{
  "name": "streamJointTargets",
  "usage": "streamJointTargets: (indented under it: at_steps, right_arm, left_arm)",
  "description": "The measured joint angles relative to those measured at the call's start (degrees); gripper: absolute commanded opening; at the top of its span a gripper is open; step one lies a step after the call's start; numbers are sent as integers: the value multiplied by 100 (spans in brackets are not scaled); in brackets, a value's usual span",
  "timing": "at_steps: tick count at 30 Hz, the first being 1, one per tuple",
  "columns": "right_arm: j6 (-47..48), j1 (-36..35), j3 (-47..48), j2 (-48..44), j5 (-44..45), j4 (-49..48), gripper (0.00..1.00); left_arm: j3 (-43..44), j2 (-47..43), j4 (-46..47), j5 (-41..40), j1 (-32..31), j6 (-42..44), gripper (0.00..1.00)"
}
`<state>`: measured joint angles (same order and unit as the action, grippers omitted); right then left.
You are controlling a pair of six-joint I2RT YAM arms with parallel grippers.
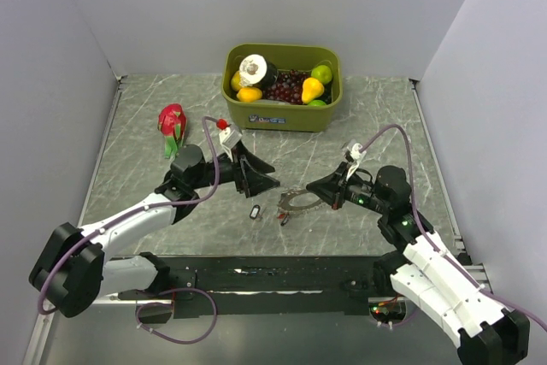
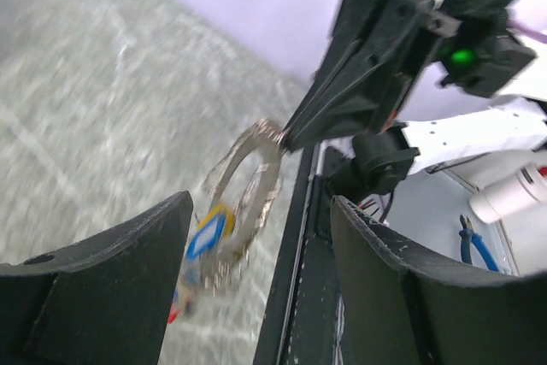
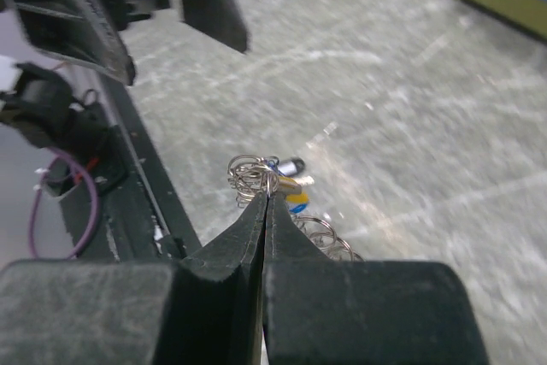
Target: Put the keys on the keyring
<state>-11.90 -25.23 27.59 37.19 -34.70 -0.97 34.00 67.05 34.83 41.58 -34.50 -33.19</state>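
My right gripper (image 1: 320,188) (image 3: 267,196) is shut on the rim of the keyring (image 1: 299,201) (image 2: 248,173) (image 3: 252,173) and holds it well above the table at centre. Blue, yellow and red keys (image 1: 284,215) (image 2: 208,235) (image 3: 296,198) hang from the ring's lower side. One black key (image 1: 255,211) (image 3: 291,165) lies loose on the table left of the ring. My left gripper (image 1: 259,179) (image 2: 261,201) is open a short way left of the ring, with nothing between its fingers. In the left wrist view the ring and keys show through the gap between its fingers.
A green bin (image 1: 286,117) of fruit stands at the back centre. A dragon fruit (image 1: 172,121) lies at the back left. The black base rail (image 1: 282,275) runs along the near edge. Grey walls close in both sides.
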Motion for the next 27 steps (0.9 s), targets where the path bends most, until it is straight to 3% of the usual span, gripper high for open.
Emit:
streamJointTargets:
  at_steps: [8,13,27]
  right_arm:
    - [-50,-129,-109,-22,-640,-737,0]
    - [-74,-234,-109,-20,-885,-960,0]
    - [-87,-284,-109,-129,-1005,-1019,0]
  left_arm:
    - [179,326,820,380,-240,203,69]
    - [726,745,710,693,-487,459,50]
    - [1110,966,-382,1137,-680,1327,53]
